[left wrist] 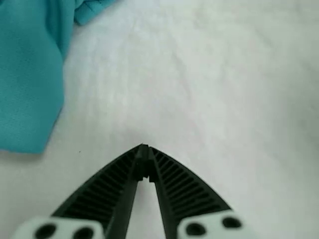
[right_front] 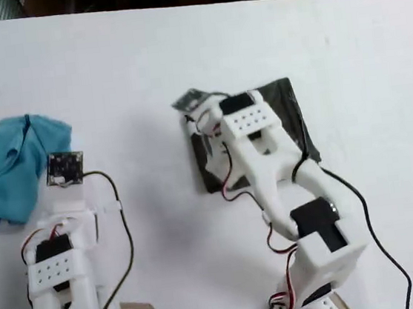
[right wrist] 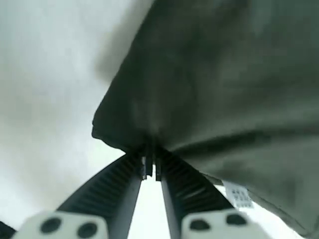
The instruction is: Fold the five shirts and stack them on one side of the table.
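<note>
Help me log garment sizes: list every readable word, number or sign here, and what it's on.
On the small white tag at the edge of the dark shirt: printed marks, too blurred to read.
On the teal shirt and the table: no text to be seen.

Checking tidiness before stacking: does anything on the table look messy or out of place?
Yes. The teal fabric shirt lies crumpled and unfolded at the left edge of the white table, beside the shut left pincer. The dark folded shirt sits mid-table, slightly askew, its edge pinched by the right pincer.
</note>
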Robot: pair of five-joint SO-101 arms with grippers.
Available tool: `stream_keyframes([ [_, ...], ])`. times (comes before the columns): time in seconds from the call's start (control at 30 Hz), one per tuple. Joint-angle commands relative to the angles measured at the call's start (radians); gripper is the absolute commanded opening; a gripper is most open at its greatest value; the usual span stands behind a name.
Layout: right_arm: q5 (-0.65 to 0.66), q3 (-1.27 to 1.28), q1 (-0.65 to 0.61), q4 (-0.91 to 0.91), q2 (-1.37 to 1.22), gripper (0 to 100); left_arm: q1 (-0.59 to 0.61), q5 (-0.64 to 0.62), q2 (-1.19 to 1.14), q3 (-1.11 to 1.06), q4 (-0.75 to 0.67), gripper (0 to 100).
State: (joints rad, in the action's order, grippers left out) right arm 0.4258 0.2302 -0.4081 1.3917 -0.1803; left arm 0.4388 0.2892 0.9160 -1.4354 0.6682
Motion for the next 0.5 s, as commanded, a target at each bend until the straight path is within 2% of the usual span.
stream_keyframes([
  [0.0, 0.057, 0.091, 0.047, -0.070, 0.064, 2.0, 0.006, 0.002, 0.015, 0.002, -0.017, 3],
  [0.23, 0.084, 0.115, 0.088, -0.058, 0.168, 2.0, 0.006, 0.002, 0.015, 0.002, -0.017, 3],
  [0.47, 0.077, 0.137, -0.027, -0.061, 0.377, 2.0, 0.006, 0.002, 0.015, 0.002, -0.017, 3],
])
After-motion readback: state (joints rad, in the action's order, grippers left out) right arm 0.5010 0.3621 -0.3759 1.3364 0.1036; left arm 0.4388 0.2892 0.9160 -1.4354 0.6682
